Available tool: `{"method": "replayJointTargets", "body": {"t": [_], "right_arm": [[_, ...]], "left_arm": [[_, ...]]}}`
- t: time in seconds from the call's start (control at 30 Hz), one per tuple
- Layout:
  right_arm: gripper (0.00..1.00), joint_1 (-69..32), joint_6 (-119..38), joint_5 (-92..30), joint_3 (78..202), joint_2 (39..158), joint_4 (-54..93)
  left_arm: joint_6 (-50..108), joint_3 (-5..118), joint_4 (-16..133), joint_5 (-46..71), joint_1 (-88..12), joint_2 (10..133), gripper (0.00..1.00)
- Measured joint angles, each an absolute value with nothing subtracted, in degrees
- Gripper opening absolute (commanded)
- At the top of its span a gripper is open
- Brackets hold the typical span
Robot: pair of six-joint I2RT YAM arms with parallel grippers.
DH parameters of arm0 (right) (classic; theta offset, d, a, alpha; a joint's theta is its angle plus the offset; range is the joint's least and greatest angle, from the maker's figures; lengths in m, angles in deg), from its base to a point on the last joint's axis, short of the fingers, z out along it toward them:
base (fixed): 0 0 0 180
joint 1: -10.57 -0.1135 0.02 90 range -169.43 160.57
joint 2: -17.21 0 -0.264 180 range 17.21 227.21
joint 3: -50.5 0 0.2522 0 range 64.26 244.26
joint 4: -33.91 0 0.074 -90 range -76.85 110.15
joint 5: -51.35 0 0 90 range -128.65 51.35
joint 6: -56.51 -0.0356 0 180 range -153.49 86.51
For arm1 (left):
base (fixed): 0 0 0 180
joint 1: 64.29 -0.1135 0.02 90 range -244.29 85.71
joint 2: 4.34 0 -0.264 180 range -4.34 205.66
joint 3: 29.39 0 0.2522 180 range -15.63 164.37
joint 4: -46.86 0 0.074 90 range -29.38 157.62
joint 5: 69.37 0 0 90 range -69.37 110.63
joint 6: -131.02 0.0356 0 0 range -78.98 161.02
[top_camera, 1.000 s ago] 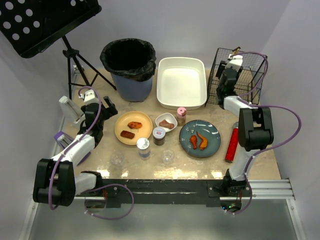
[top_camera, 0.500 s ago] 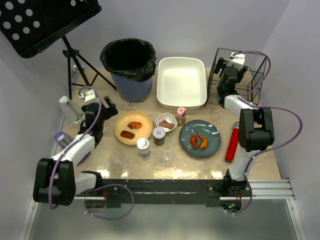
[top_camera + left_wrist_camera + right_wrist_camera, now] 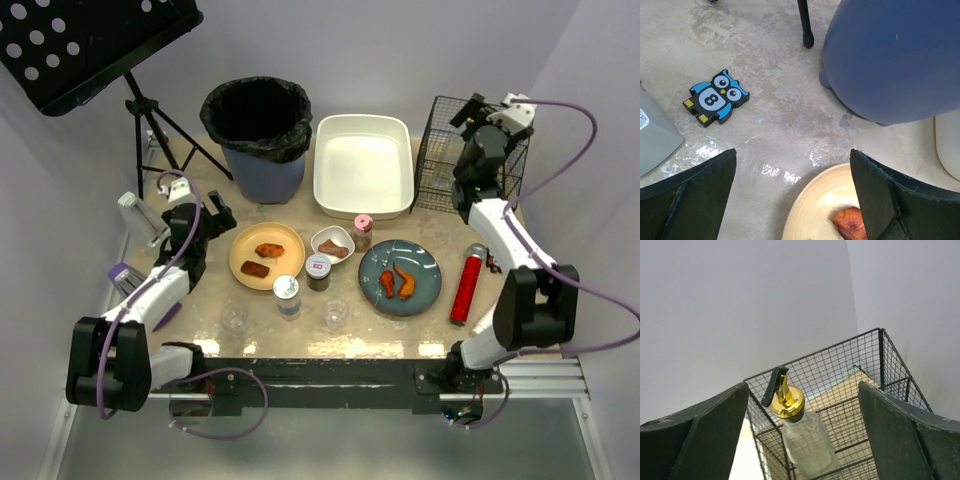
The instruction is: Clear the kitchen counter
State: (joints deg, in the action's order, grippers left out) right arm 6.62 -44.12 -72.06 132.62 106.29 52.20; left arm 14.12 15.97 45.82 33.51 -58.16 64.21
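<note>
Mottled kitchen counter (image 3: 765, 115) lies beneath the wide-spread left claw (image 3: 792, 167).

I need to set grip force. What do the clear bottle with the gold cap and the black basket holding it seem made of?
The clear bottle looks like frosted glass, possibly plastic: its body is translucent and hazy. Its gold cap seems polished metal, given the bright reflections. The black wire basket looks like thin coated metal wire, matte, in a fine grid.

Left arm (image 3: 150, 298), right arm (image 3: 497, 222): white shells (image 3: 487, 213), black joints (image 3: 108, 362), purple cables (image 3: 215, 437); dark wedge-shaped tool fingers (image 3: 690, 195)
</note>
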Motion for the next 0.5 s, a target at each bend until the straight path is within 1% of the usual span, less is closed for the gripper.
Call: {"method": "replayJointTargets", "body": {"t": [0.27,0.5], "right_arm": [[0.94,6.7,-54.7,-70.6,125.8,91.7,46.6],[0.94,6.4,-62.7,-64.6,119.2,84.8,43.4]], "left_arm": [[9.6,16.8,49.8,36.1,-58.2,63.0,1.0],[6.9,16.8,51.6,36.2,-58.2,61.4,1.0]]}}
